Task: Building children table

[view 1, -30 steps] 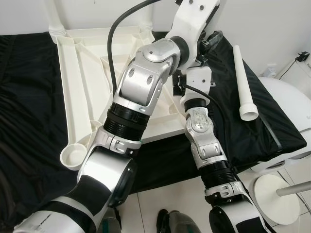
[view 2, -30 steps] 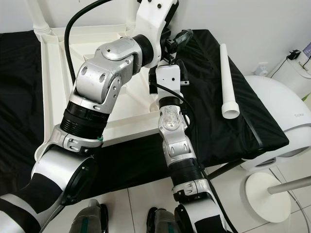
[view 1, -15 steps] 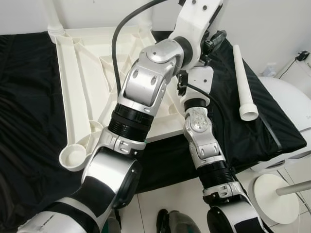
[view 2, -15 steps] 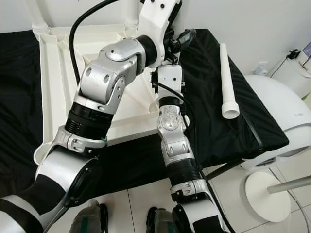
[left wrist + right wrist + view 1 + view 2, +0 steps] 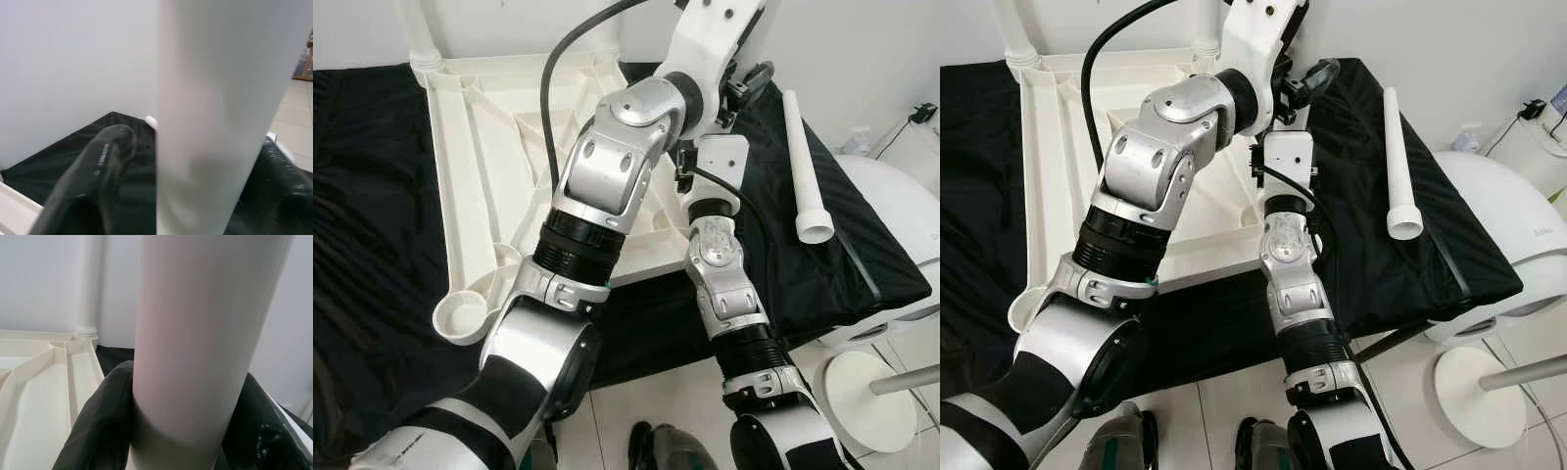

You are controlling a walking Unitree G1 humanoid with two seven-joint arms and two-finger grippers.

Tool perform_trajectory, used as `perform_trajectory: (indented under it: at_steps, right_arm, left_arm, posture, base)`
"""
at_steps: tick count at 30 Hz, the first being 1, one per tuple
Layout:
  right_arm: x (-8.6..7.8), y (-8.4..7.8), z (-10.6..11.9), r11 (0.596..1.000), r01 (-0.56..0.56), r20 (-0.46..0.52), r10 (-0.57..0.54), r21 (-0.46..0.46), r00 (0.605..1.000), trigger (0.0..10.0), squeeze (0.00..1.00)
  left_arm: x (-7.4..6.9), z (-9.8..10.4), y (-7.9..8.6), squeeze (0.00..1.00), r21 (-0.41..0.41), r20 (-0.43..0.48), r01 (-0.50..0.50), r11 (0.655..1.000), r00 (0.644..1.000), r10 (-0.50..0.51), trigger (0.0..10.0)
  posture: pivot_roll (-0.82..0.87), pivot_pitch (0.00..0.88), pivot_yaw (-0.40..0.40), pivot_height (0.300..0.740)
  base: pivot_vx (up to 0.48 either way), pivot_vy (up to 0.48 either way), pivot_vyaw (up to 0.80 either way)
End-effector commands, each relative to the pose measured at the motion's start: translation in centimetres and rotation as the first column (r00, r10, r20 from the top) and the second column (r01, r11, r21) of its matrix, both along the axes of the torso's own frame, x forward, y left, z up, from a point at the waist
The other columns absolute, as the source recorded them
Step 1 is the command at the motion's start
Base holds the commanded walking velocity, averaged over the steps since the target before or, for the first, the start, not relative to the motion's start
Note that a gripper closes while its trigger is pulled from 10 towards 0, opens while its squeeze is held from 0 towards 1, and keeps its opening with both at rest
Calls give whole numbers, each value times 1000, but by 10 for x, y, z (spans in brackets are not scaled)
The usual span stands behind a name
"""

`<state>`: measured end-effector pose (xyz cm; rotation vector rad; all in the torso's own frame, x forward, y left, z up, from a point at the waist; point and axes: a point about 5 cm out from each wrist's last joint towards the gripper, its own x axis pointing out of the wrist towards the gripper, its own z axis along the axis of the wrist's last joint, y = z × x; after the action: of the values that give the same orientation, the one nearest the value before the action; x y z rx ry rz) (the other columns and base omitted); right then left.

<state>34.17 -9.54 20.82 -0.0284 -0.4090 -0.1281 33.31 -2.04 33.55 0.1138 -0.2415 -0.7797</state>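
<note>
The white tabletop lies upside down on a black cloth. Upright legs stand in its far-left corner and far-right corner. Both arms reach over the tabletop's right side. In the wrist views each gripper is around an upright white table leg: my left gripper is open around the leg, and my right gripper holds the leg with black fingers on both sides. In the eye views the arms hide that leg. A loose leg lies on the cloth to the right.
The black-covered surface ends at a near edge over tiled floor. A white rounded appliance and a white disc base stand to the right. A wall rises behind the table.
Both arms have shifted slightly to the right and away from me, my right gripper keeping its hold on the leg. The tabletop and the loose leg have not moved.
</note>
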Motion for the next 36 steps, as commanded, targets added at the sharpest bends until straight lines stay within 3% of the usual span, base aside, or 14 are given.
perform_trajectory:
  at_steps: [1,7,8,14,15,17,18,20,21,26,29,31,36]
  right_arm:
    - [2,-9,0,999,41,-7,-41,18,999,10000,0]
    - [4,-16,1,998,63,-6,-63,23,998,10000,0]
    - [5,-23,0,996,88,-8,-88,19,996,10000,0]
    - [6,-30,2,994,108,-3,-108,16,994,10000,0]
    - [8,-33,4,993,114,-1,-114,19,993,10000,0]
    - [8,-35,5,993,119,-1,-119,21,993,10000,0]
    - [11,-41,6,991,134,-7,-134,20,991,10000,0]
    - [11,-41,6,991,134,-7,-134,20,991,10000,0]
    - [13,-48,6,989,144,-14,-144,18,990,10000,0]
    - [14,-56,7,989,145,-20,-145,9,989,10000,0]
    - [14,-59,8,990,143,-17,-143,-1,990,10000,0]
    - [14,-63,11,995,99,-14,-99,-12,995,10000,0]
    - [14,-64,13,999,46,-20,-47,-25,999,10000,0]
  left_arm:
    - [1,5,4,1000,-83,-3,-133,988,991,133,10000]
    - [-1,6,7,1000,-106,-17,-85,991,996,84,10000]
    - [-3,4,13,1000,-136,-49,-43,990,998,36,10000]
    - [-4,1,24,992,-171,-86,3,985,996,-18,10000]
    - [-5,-1,30,47,-179,-98,10,984,995,-28,10000]
    - [-5,-2,34,47,-184,-106,13,983,994,-33,10000]
    - [-2,-4,49,0,-188,-118,-10,982,993,-13,10000]
    - [-2,-4,49,0,-188,-118,-10,982,993,-13,10000]
    - [3,-7,66,0,-186,-132,-54,981,991,30,10000]
    - [9,-16,89,0,-149,-145,-131,980,983,110,10000]
    - [10,-22,94,0,-124,-149,-151,981,980,132,10000]
    - [8,-44,99,0,-28,-145,-170,985,976,164,10000]
    - [0,-70,89,0,73,-132,-134,988,981,142,10000]
  posture:
    - [42,71,-89,740]
    - [40,65,-87,740]
    - [37,53,-88,740]
    - [37,44,-87,740]
    - [37,39,-86,740]
    - [37,39,-86,740]
    - [40,32,-88,740]
    - [40,32,-88,740]
    - [43,28,-89,740]
    - [46,23,-90,740]
    - [47,22,-92,740]
    - [47,25,-95,740]
    - [48,26,-97,740]
  base:
    - [0,0,0]
    - [0,0,0]
    - [0,0,0]
    - [0,0,0]
    - [0,0,0]
    - [0,0,0]
    - [0,0,0]
    - [0,0,0]
    - [0,0,0]
    - [0,0,0]
    - [0,0,0]
    - [0,0,0]
    - [0,0,0]
